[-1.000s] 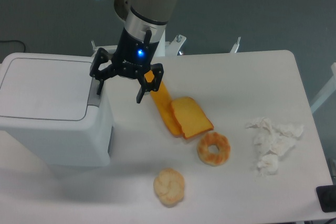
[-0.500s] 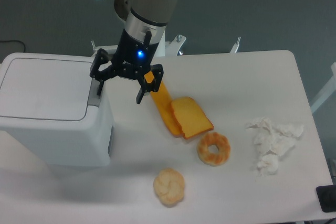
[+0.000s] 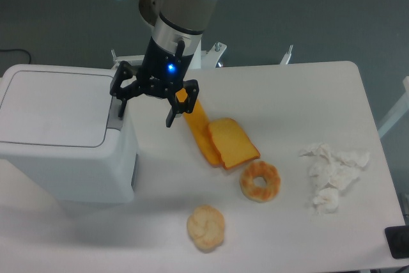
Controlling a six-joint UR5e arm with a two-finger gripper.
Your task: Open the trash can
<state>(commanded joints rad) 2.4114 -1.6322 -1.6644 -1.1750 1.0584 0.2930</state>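
Trash can (image 3: pixel 61 129), lid seemingly shut

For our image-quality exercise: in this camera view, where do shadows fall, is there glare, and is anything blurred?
Fixed camera: light is even and soft; a faint shadow lies on the table right of the trash can. No strong glare, only a blue LED glowing on the gripper. The scene is mildly soft overall; no motion blur shows.
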